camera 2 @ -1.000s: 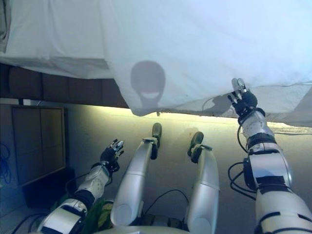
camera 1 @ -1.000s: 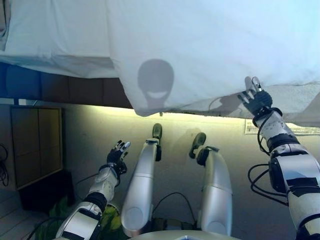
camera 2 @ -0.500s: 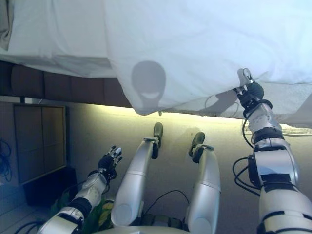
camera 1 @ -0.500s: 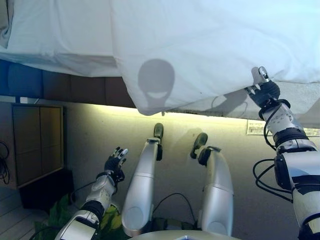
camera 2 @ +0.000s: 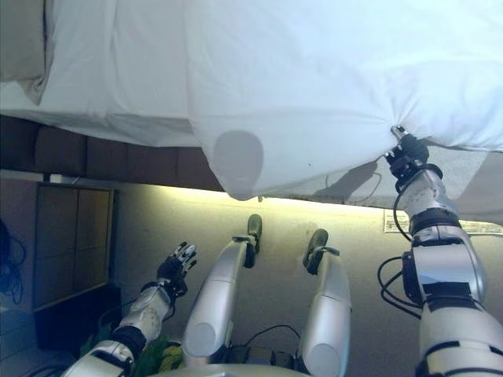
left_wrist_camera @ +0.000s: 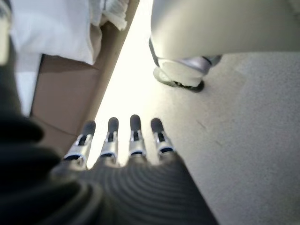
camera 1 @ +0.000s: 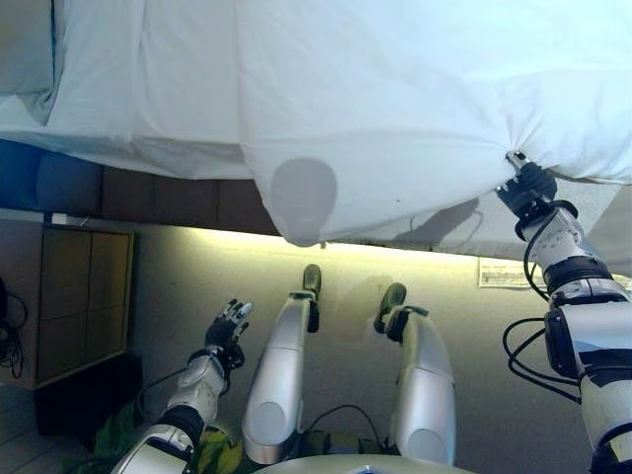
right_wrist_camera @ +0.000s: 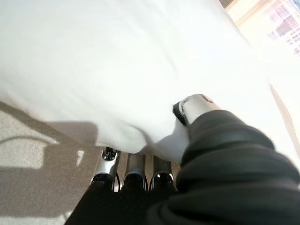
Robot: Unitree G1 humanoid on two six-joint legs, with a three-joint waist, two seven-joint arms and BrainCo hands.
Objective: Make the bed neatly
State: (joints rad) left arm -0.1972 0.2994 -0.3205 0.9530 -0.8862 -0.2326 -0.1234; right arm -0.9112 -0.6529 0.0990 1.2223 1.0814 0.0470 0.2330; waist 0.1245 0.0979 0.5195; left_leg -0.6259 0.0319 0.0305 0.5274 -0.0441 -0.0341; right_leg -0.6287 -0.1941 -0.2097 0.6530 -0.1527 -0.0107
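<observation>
A white duvet (camera 1: pixel 395 109) lies over the bed and hangs past its near edge. My right hand (camera 1: pixel 530 186) is raised at the duvet's lower edge on the right and pinches it. In the right wrist view the thumb (right_wrist_camera: pixel 197 105) lies on top of the cloth (right_wrist_camera: pixel 117 70) and the fingers (right_wrist_camera: pixel 133 168) are beneath it. The cloth is gathered into creases at the hand. My left hand (camera 1: pixel 227 326) hangs low over the floor at the lower left, open and empty, with straight fingers (left_wrist_camera: pixel 133 138) in its wrist view.
A white sheet (camera 1: pixel 148 89) covers the mattress to the left, above the dark bed base (camera 1: pixel 148 188). A greyish pillow edge (camera 2: pixel 20 47) shows at the top left. A wooden cabinet (camera 1: pixel 69 296) stands at the left. A printed sheet (camera 1: pixel 504 274) lies on the carpet at the right.
My right hand rose to the duvet's edge and closed on it, so the cloth now bunches there. My left hand rose a little. The camera shifted a little.
</observation>
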